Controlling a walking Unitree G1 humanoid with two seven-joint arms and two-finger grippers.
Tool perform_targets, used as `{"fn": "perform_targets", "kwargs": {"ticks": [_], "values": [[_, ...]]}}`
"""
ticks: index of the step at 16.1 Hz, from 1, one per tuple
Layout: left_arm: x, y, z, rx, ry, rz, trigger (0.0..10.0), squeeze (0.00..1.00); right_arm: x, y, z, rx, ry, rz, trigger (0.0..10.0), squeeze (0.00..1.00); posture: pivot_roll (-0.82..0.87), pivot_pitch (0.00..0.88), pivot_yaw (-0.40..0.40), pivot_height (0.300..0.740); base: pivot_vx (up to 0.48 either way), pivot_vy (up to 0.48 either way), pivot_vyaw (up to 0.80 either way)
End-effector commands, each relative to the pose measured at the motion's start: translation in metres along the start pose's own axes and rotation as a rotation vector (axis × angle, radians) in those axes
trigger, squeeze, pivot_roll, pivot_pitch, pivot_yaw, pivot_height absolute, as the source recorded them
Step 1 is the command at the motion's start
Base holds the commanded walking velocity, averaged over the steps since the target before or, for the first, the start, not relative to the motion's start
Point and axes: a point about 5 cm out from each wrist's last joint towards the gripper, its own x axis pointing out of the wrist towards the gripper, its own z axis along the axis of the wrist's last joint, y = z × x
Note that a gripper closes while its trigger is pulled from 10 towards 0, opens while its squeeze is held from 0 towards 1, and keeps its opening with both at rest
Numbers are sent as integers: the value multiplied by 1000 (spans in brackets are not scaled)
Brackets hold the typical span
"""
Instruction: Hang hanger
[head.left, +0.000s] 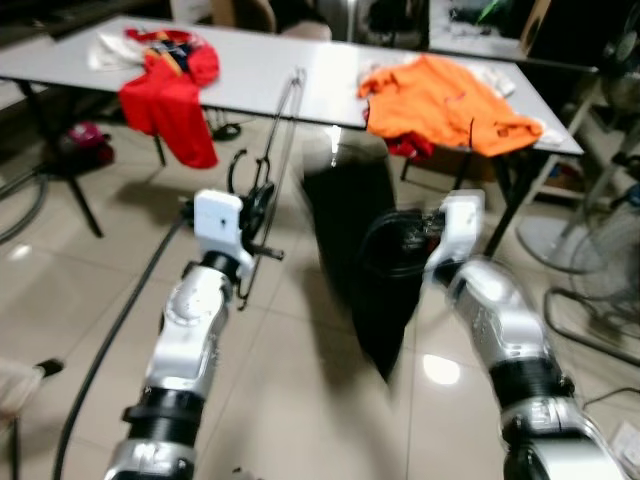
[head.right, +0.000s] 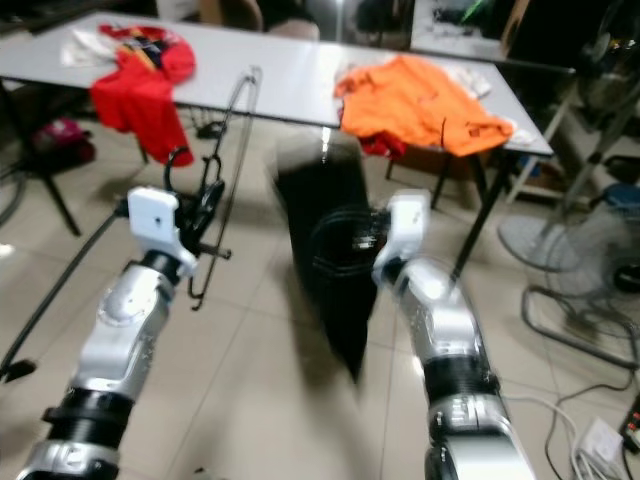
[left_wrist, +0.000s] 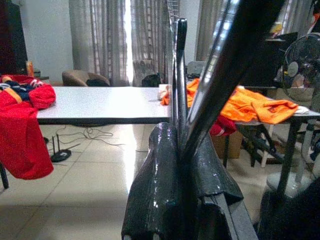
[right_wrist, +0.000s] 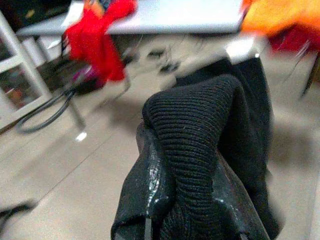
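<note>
While my left gripper (head.left: 262, 215) clamps the hanger (head.left: 272, 150), my right gripper (right_wrist: 182, 210), at three o'clock, pinches the black garment (head.left: 355, 250).

No text, label, brand, number or sign can be read in any of the views. The red garment (head.left: 170, 85) hanging off the far left of the white table (head.left: 250, 75) carries darker and pale markings near its collar, but they are too blurred to make out as letters. The orange garment (head.left: 445, 100) on the far right of the table shows no legible print.
</note>
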Motion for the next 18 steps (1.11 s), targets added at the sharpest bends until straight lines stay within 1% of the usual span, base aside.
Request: {"fn": "perform_targets", "kwargs": {"ticks": [1,2,3,4,5,6,7,8,9,10,11,12,13,14,15,17,18], "values": [[2,3,1,4,11,6,10000,0,-3,-11,16,-2,-48,-34,0,161,-30,0,-36,740,0,0,0],[2,4,0,6,16,13,10000,0,-7,-23,18,-17,-43,-68,0,173,-31,0,-35,740,0,0,0],[2,4,0,17,20,17,10000,0,-11,-33,21,-81,-26,-95,0,216,-32,0,-33,740,0,0,700],[3,4,-1,18,22,18,10000,0,-13,-39,22,-113,-17,-106,0,231,-32,0,-32,740,0,0,663],[3,4,-1,16,24,19,10000,0,-13,-41,23,-115,-16,-110,0,231,-32,0,-31,740,0,0,663],[3,3,-2,21,28,24,10000,0,-13,-46,23,-132,-8,-129,0,259,-26,0,-31,740,0,0,587],[2,5,-3,42,43,42,10000,0,-13,-49,25,-157,-10,-131,0,263,-23,0,-30,740,0,0,550],[2,5,-3,42,43,42,10000,0,-13,-49,25,-157,-10,-131,0,263,-23,0,-30,740,0,0,550],[-1,13,-13,69,106,130,10000,0,-10,-50,28,-223,-13,-134,0,271,-14,0,-33,740,0,0,506],[-3,15,-16,65,119,159,10000,0,-10,-50,28,-243,-14,-136,0,271,-11,0,-34,740,0,0,463],[-8,16,-22,48,142,202,10000,0,-9,-51,25,-288,-13,-158,0,267,-6,0,-38,740,0,-442,431],[-16,15,-29,41,164,239,10000,0,-9,-52,13,-258,-4,-194,0,267,-3,0,-38,740,0,-480,406],[-26,12,-36,59,189,260,10000,0,-9,-46,-4,-221,12,-195,0,286,13,0,-46,740,0,-480,406],[-33,11,-41,63,208,264,10000,0,-9,-43,-12,-201,21,-194,0,310,19,0,-47,740,0,-480,0],[-46,9,-50,64,255,280,10000,0,-7,-34,-24,-162,31,-185,0,341,24,0,-47,740,0,-480,0],[-51,6,-56,86,288,310,10000,0,-5,-28,-29,-161,36,-160,0,349,34,0,-49,740,0,-480,0],[-50,10,-57,107,309,359,10000,0,-3,-27,-31,-151,44,-162,0,349,57,0,-54,740,0,-480,0]]}}
